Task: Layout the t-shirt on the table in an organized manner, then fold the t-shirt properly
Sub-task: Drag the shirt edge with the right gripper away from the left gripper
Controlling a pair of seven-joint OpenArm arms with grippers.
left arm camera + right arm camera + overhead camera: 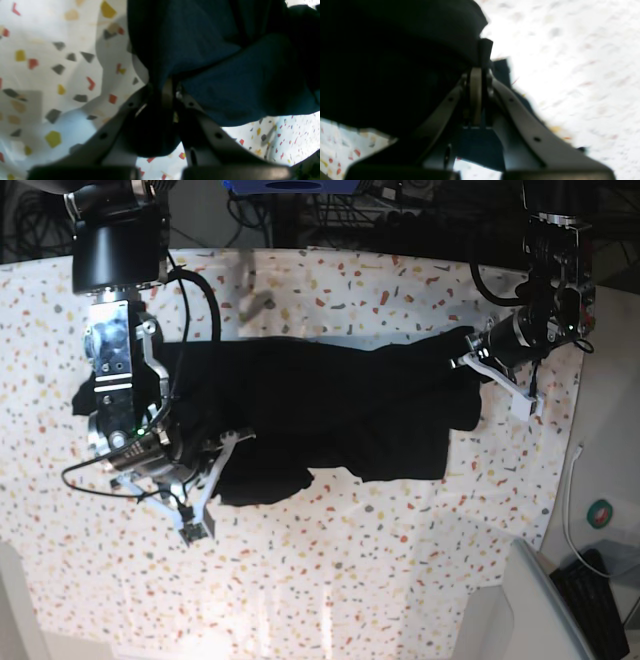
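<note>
Base view: the t-shirt (330, 410) lies stretched sideways across the middle of the desk (330, 580), a plain black mass with rumpled folds and an uneven lower edge — one lobe sags lower at the left, another at the right. No print shows on it from here. Its left end reaches under the right gripper (235, 442), and its right end is bunched into a dark knot at the left gripper (470, 360).

In the left wrist view the left gripper (172, 87) has its jaws clenched on a pinch of the t-shirt (225, 70), whose cloth reads as dark blue-black and hangs in soft folds above the speckled desk (50, 75). In the right wrist view the right gripper (480, 75) is likewise clenched, with a fold of the t-shirt (395, 62) caught between its jaws; the picture is blurred and the desk (570, 62) is washed out bright.

The desk wears a white cloth flecked with red, yellow, grey and orange. Beyond its far edge is a dark clutter of cables (330, 220) and a blue object (290, 185). At the right — off the cloth — a plain pale surface carries a white cable (570, 500) and a small round green-and-red thing (601, 513). No containers show.
</note>
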